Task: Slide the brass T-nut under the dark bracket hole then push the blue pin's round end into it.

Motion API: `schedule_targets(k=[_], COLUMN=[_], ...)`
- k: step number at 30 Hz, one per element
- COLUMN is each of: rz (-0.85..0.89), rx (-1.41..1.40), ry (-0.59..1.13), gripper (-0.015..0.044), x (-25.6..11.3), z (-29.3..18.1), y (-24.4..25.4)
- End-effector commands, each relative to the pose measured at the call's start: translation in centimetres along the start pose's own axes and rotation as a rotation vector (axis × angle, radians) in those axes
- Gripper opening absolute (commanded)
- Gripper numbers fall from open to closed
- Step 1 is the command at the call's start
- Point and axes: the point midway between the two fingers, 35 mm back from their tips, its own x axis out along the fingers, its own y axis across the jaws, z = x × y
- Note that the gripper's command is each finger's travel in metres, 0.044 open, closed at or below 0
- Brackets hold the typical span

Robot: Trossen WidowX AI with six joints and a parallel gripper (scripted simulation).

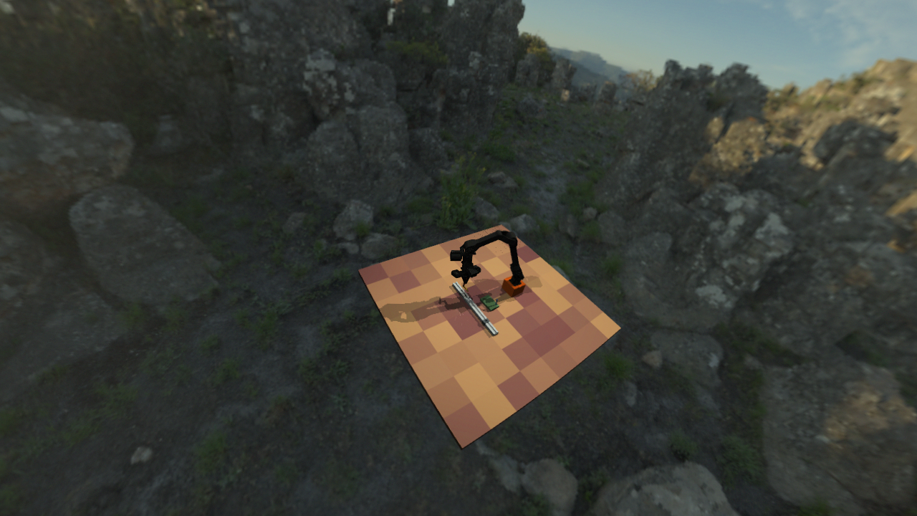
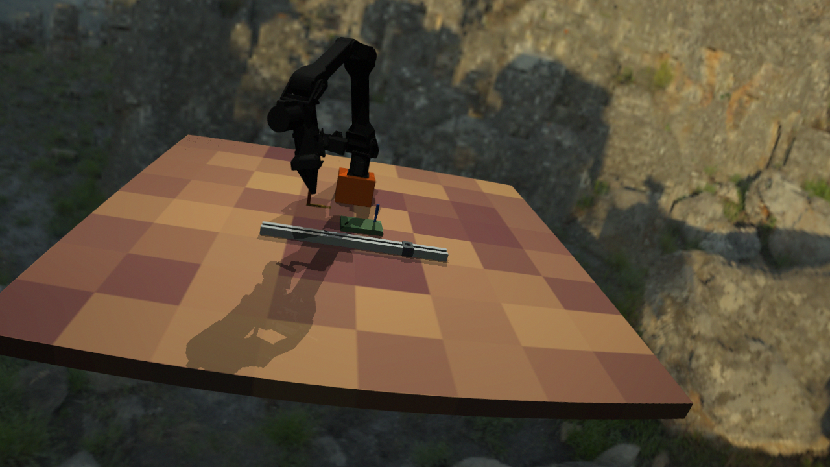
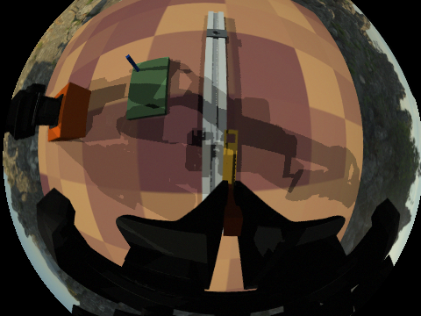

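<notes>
My gripper [image 2: 313,192] [image 3: 231,185] is shut on the orange handle [image 2: 309,200] [image 3: 232,219] of the brass T-nut [image 2: 318,205] [image 3: 228,164]. In the exterior view the nut hangs in the air above the rail's left part, pointing sideways from the foot of the handle. The aluminum rail [image 1: 473,307] [image 2: 365,239] [image 3: 221,83] lies on the table. The dark bracket [image 2: 407,248] [image 3: 216,33] sits across the rail near its far end in the wrist view. The blue pin [image 2: 377,212] [image 3: 132,62] stands leaning in the green tray [image 2: 374,229] [image 3: 146,94], beside the rail.
The arm's orange base block [image 1: 513,286] [image 2: 355,189] [image 3: 75,114] stands behind the tray in the exterior view. The checkered table top [image 1: 487,368] [image 2: 400,313] bears everything. The arm's shadow falls across the rail and tray.
</notes>
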Motion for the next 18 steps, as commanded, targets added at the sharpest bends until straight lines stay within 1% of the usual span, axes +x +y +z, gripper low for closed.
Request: schedule_targets(k=[1, 18], rz=[-0.014, -0.071], rx=[-0.005, -0.015], ry=[-0.006, -0.012], gripper=[-0.0150, -0.0150], x=[0.04, 0.21], z=[0.09, -0.08], y=[0.15, 0.37])
